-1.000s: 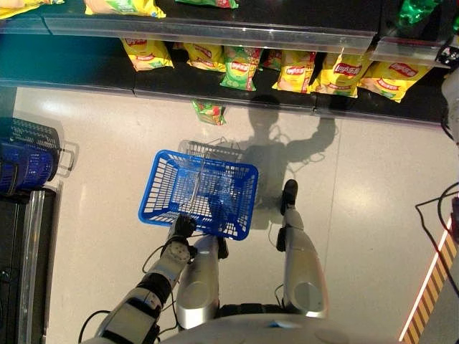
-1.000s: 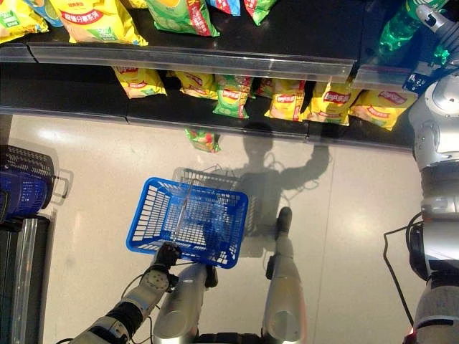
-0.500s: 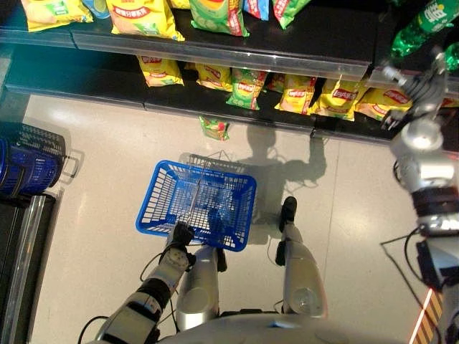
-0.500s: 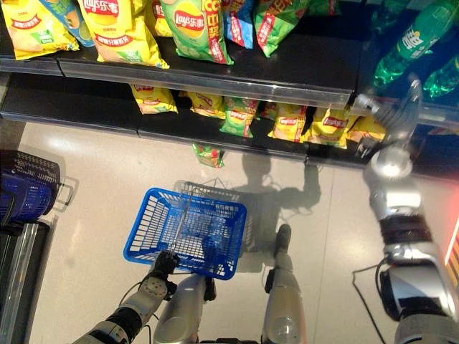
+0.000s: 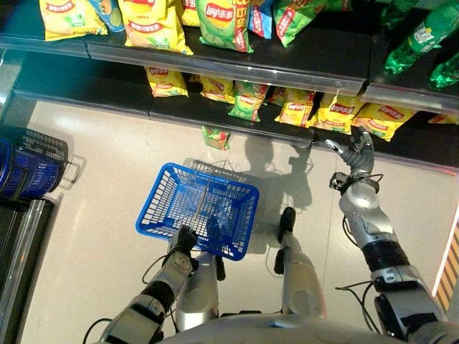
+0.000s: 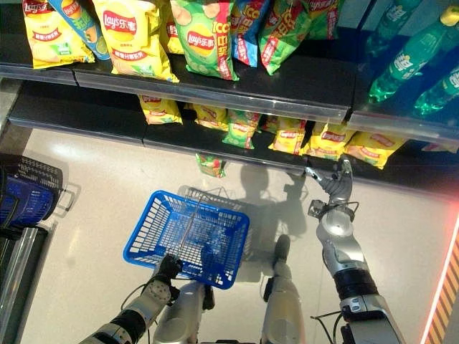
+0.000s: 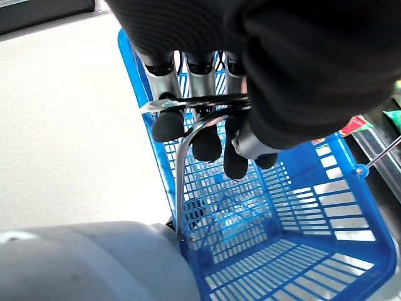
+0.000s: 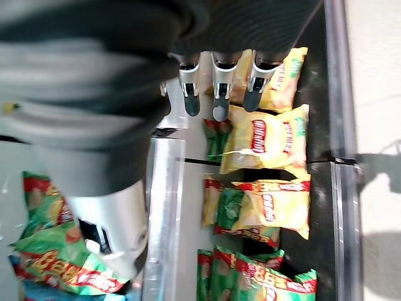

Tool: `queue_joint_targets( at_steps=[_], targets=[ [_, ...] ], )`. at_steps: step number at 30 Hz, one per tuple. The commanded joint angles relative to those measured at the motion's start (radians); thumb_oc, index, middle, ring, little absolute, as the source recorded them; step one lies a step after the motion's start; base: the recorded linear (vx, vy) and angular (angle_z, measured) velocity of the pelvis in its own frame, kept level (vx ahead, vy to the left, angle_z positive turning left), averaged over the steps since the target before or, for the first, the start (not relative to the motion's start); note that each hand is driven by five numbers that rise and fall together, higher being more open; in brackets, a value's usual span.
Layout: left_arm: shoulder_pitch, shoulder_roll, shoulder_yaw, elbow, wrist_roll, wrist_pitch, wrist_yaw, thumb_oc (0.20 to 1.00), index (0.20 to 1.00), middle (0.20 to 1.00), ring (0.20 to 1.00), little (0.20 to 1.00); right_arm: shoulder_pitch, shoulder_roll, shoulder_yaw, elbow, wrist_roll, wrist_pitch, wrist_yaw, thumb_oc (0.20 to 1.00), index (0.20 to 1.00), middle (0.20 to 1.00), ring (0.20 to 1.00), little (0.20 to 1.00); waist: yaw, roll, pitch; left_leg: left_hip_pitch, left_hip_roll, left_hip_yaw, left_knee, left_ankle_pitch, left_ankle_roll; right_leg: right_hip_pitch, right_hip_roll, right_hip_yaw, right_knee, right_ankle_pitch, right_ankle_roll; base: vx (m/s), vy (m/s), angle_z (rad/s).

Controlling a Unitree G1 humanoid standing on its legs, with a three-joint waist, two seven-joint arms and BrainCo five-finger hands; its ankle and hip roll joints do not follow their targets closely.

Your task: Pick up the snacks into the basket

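Early in the task, by the look of it: blue basket [image 5: 199,208] of open plastic lattice, nothing visible inside through its mesh, so no snack in it yet and all the picking left to do. Hanging low over the pale glossy floor [image 5: 100,158], carried by the left hand [image 7: 207,135], whose dark-tipped silver fingers curl round the thin metal wire handle [image 7: 188,125] at the basket's near rim. Reaching toward the front edge of the lower shelf [image 6: 251,147], the right hand [image 6: 331,185], fingers straight and spread, thumb apart, holding nothing; in its own wrist view the fingertips [image 8: 216,113] hang just short of a yellow crisp bag [image 8: 266,139]. Along that lower shelf, a row of small crinkled foil bags [image 5: 337,111], mostly yellow with a few green among them, lying flat and overlapping, glossy and pillow-shaped. On the upper shelf [image 6: 237,86], behind a clear plastic lip at its front edge, larger puffed bags [image 6: 201,36] in yellow, green, red and blue, leaning forward; at the right end, green plastic bottles [image 6: 416,54]. On the floor just off the lower shelf's front edge, one small green-and-red packet [image 5: 214,136], fallen and lying alone, well apart from the basket. By the floor's left edge, a stack of dark and blue baskets [image 5: 29,165]. Likely next: closing the open hand on one of the yellow bags.
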Motion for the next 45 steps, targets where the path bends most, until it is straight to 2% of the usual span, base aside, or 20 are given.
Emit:
queue_joint_targets(
  at_steps=[1,7,10,14,18,28,35,39,42,43,44,45],
  targets=[
    [0.078,0.032,-0.026,0.027,0.039,0.018,0.011,0.2,0.2,0.2,0.2,0.2,-0.052,-0.067,-0.049,-0.05,-0.015,-0.044,-0.014,1.0,1.0,1.0,1.0,1.0,0.012,0.011,-0.025,-0.07,-0.023,-0.057,0.004,0.027,0.017,0.043,0.004,-0.013,0.126,-0.158,0.043,0.0,0.0,0.0],
    [0.087,0.039,-0.02,0.029,0.023,0.014,0.014,0.2,0.2,0.2,0.2,0.2,-0.117,-0.121,-0.097,0.016,0.009,-0.06,-0.054,1.0,1.0,1.0,1.0,1.0,0.018,0.011,-0.024,-0.073,-0.025,-0.055,0.005,0.025,0.018,0.042,0.001,-0.011,0.124,-0.155,0.045,0.0,0.0,0.0],
    [0.085,0.044,-0.027,0.024,0.022,0.011,0.014,0.2,0.2,0.2,0.2,0.2,-0.169,-0.173,-0.121,0.052,0.033,-0.071,-0.072,1.0,1.0,1.0,1.0,1.0,0.019,0.01,-0.025,-0.073,-0.025,-0.054,0.006,0.023,0.018,0.041,0.001,-0.01,0.125,-0.156,0.045,0.0,0.0,0.0],
    [0.085,0.054,-0.034,0.035,0.002,0.012,0.014,0.2,0.2,0.2,0.2,0.2,-0.262,-0.262,-0.145,0.1,0.14,-0.096,-0.079,1.0,1.0,1.0,1.0,1.0,0.024,0.005,-0.026,-0.077,-0.025,-0.048,0.006,0.026,0.018,0.035,0.001,-0.002,0.123,-0.149,0.046,0.0,0.0,0.0],
    [0.083,0.056,-0.035,0.048,-0.012,0.014,0.014,0.2,0.2,0.2,0.2,0.2,-0.317,-0.325,-0.128,0.112,0.156,-0.087,-0.08,1.0,1.0,1.0,1.0,1.0,0.025,0.003,-0.025,-0.08,-0.024,-0.041,0.006,0.027,0.016,0.029,0.002,0.002,0.122,-0.146,0.046,-0.01,-0.002,-0.01],
    [0.084,0.052,-0.03,0.039,-0.025,0.015,0.02,0.2,0.2,0.2,0.2,0.2,-0.306,-0.336,-0.11,0.085,0.098,-0.057,-0.082,1.0,1.0,1.0,1.0,1.0,0.021,0.003,-0.01,-0.092,-0.021,-0.041,0.015,0.028,0.016,0.018,0.005,0.003,0.126,-0.147,0.046,0.0,0.0,0.0],
    [0.082,0.058,-0.037,0.033,-0.031,0.011,0.02,0.2,0.2,0.2,0.2,0.2,-0.388,-0.367,-0.058,0.146,0.096,-0.04,-0.077,1.0,1.0,1.0,1.0,1.0,0.03,0.008,0.003,-0.096,-0.021,-0.039,0.034,0.015,0.015,0.015,0.001,0.002,0.149,-0.16,0.044,0.0,0.0,0.0],
    [0.079,0.052,-0.032,0.03,-0.039,0.013,0.026,0.2,0.2,0.2,0.2,0.2,-0.379,-0.34,-0.061,0.127,0.09,-0.044,-0.087,1.0,1.0,1.0,1.0,1.0,0.031,0.006,0.004,-0.097,-0.02,-0.043,0.029,0.022,0.017,0.014,-0.001,0.0,0.148,-0.155,0.042,0.0,0.0,0.0],
    [0.077,0.033,-0.012,0.031,-0.047,0.018,0.035,0.2,0.2,0.2,0.2,0.2,-0.247,-0.214,-0.088,0.041,0.059,-0.063,-0.084,1.0,1.0,1.0,1.0,1.0,0.029,0.003,-0.006,-0.083,-0.019,-0.049,0.022,0.017,0.018,0.027,-0.001,-0.004,0.152,-0.163,0.043,0.01,-0.004,0.01],
    [0.077,0.033,-0.012,0.031,-0.047,0.018,0.035,0.2,0.2,0.2,0.2,0.2,-0.246,-0.214,-0.089,0.04,0.058,-0.062,-0.084,1.0,1.0,1.0,1.0,1.0,0.029,0.002,-0.007,-0.086,-0.02,-0.049,0.021,0.023,0.019,0.024,-0.001,-0.004,0.149,-0.158,0.042,0.0,0.0,0.0],
    [0.077,0.023,0.009,0.038,-0.054,0.021,0.036,0.2,0.2,0.2,0.2,0.2,-0.153,-0.141,-0.1,0.007,0.048,-0.068,-0.07,1.0,1.0,1.0,1.0,1.0,0.025,0.002,-0.015,-0.076,-0.019,-0.053,0.02,0.02,0.022,0.034,-0.002,-0.007,0.15,-0.16,0.041,0.0,0.0,0.0],
    [0.078,0.02,0.02,0.04,-0.058,0.024,0.036,0.2,0.2,0.2,0.2,0.2,-0.105,-0.111,-0.099,-0.009,0.04,-0.065,-0.061,1.0,1.0,1.0,1.0,1.0,0.024,0.001,-0.022,-0.07,-0.019,-0.056,0.017,0.019,0.022,0.039,-0.003,-0.007,0.15,-0.161,0.042,0.05,-0.006,0.05]
  ],
)
